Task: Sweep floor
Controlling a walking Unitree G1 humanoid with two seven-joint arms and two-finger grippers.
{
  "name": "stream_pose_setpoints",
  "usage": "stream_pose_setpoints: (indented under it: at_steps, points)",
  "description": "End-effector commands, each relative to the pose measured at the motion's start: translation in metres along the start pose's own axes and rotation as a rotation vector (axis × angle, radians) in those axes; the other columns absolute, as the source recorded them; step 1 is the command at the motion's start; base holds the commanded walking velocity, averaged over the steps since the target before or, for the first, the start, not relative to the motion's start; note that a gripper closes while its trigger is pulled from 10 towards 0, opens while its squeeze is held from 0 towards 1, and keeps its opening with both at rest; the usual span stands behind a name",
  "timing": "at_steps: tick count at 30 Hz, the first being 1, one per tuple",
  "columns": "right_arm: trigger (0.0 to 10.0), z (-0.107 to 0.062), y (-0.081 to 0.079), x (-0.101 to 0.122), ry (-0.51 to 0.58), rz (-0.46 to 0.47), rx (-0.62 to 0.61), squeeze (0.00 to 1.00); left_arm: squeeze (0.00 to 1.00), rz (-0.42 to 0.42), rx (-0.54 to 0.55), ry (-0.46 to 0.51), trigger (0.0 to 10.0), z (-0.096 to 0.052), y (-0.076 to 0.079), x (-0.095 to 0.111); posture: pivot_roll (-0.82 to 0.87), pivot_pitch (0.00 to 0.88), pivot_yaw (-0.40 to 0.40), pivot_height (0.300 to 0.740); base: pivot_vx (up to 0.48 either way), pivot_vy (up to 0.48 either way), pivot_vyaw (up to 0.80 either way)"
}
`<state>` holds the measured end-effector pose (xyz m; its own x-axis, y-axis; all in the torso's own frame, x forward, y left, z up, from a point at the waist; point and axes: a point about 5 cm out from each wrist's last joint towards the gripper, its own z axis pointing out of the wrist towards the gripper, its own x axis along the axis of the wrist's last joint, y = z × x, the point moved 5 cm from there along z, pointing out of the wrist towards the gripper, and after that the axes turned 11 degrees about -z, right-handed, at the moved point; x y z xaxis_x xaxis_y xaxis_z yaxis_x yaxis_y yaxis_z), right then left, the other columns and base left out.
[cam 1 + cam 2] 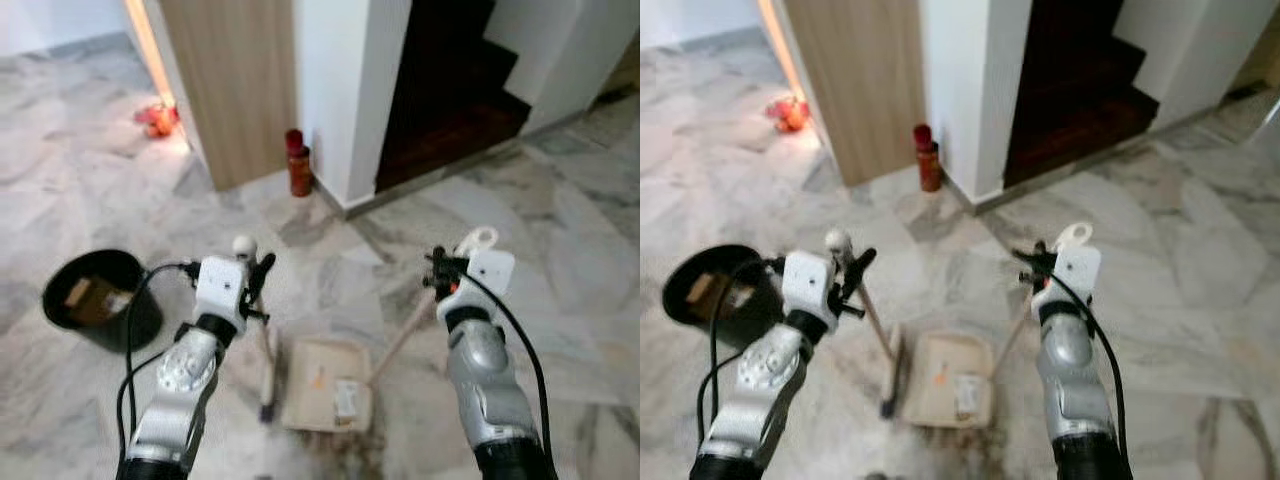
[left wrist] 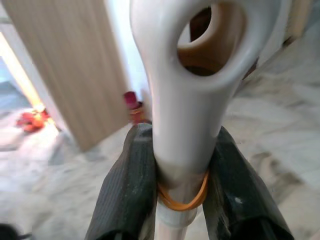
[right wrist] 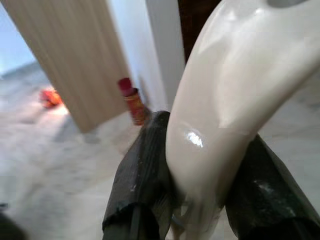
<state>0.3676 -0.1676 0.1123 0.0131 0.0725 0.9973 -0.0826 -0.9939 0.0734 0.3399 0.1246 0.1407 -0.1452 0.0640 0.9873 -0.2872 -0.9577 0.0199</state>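
Observation:
My left gripper [image 1: 256, 283] is shut on the top of a broom handle [image 1: 244, 246]. In the left wrist view the white handle end [image 2: 185, 100], with a hole and an orange band, sits between the black fingers [image 2: 127, 190]. The broom head [image 1: 267, 403] rests on the marble floor beside a beige dustpan [image 1: 310, 372] that holds a few scraps. My right gripper [image 1: 441, 272] is shut on the dustpan's long handle [image 1: 402, 340], whose white loop end [image 1: 479, 240] sticks up above it. That white grip [image 3: 210, 125] is clamped in the right wrist view.
A black bin [image 1: 95, 297] with rubbish stands on the floor to the left. Ahead are a red canister [image 1: 298, 163] by a white pillar [image 1: 345, 90], a wooden door [image 1: 235, 80], dark stairs [image 1: 450, 95] and a red object [image 1: 157, 118] far left.

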Motion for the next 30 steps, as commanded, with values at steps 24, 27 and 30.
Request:
stream_pose_setpoints:
  at_steps: [24, 27, 30]
  points:
    - [10.0, -0.0001, -0.0029, 0.0113, 0.057, -0.016, 0.022, 0.00, 0.00, 0.002, -0.021, 0.029, 10.0, 0.0022, 0.0064, 0.0076, 0.08, 0.114, 0.021, 0.740, 0.000, 0.401, 0.21]
    - [10.0, -0.0002, -0.0030, 0.0113, 0.058, -0.015, 0.023, 0.00, 0.00, 0.003, -0.021, 0.029, 10.0, 0.0021, 0.0064, 0.0074, 0.08, 0.112, 0.021, 0.740, 0.000, 0.382, 0.80]
    - [10.0, -0.0001, -0.0033, 0.0099, 0.051, -0.010, 0.026, 0.00, 0.00, 0.005, -0.020, 0.028, 10.0, 0.0022, 0.0063, 0.0070, 0.08, 0.109, 0.021, 0.740, 0.000, 0.334, 0.49]
